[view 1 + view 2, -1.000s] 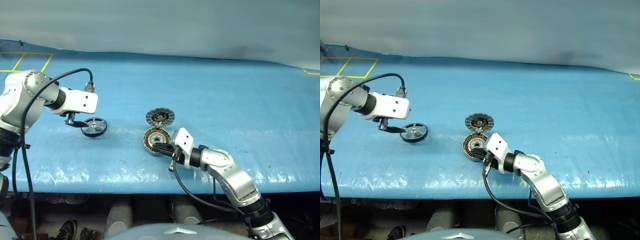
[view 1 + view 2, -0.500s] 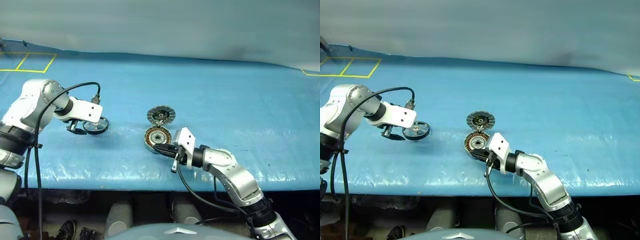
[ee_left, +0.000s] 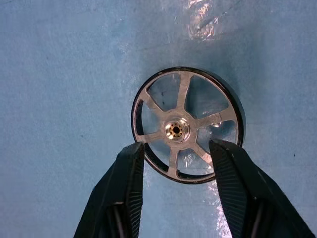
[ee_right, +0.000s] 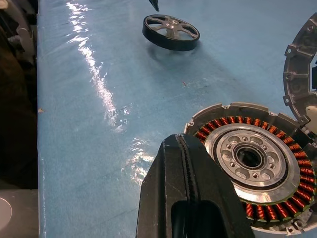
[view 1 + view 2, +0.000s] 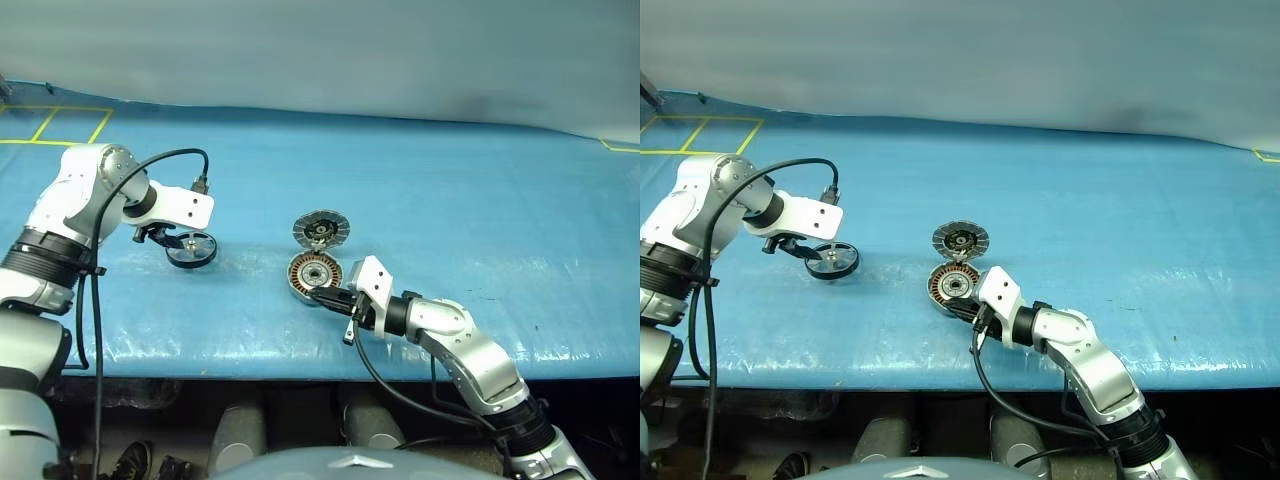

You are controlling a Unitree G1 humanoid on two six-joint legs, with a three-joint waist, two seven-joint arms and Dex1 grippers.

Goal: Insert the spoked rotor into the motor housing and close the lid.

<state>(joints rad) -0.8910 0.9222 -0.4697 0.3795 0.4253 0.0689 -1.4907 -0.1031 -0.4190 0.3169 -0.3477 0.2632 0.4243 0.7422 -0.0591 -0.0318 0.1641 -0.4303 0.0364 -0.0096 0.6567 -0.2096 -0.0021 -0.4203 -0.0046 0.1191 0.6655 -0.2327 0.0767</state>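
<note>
Left gripper (image 3: pixel 176 148): lowered over rotor (image 3: pixel 187 125) since a second ago; jaws apart, above the rim, not yet clamped.
Rotor: flat on worktop (image 5: pixel 450 200), toward left edge.
Right gripper (image 4: pixel 190 198): jaws together, beside housing (image 4: pixel 250 161); lid (image 5: pixel 321 231) open.

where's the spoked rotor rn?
In the left eye view the spoked rotor lies flat on the blue table, left of the motor housing, below the left gripper's fingertips.

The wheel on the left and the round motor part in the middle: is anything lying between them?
No. In the left eye view, only bare blue table cover separates the spoked rotor from the motor housing.
</note>
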